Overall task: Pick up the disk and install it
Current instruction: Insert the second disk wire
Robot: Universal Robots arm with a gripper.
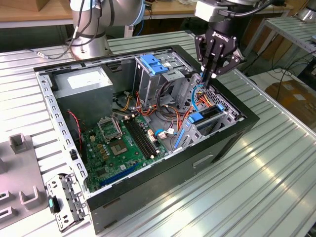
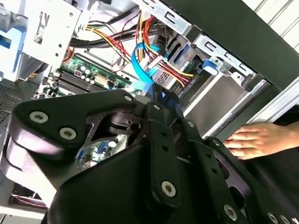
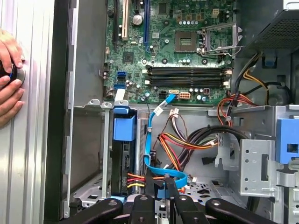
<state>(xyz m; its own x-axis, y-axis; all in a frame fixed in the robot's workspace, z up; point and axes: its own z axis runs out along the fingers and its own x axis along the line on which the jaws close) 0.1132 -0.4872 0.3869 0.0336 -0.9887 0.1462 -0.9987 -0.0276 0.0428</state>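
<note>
Now the gripper (image 1: 211, 74) has a flat blue data cable (image 3: 154, 161) between part-open fingers, just beside the seated disk (image 3: 125, 158).

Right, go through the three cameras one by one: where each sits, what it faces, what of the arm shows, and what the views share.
Exterior view: off the arm, above the table, looking down into the open computer case; the arm's base and tool show.
First wrist view: on the arm, looking straight down on the motherboard and blue cable; the tool's fingers and a person's hand show.
Second wrist view: behind the tool, looking obliquely toward the cables.
Shared: both wrist views show the blue cable and hand.
</note>
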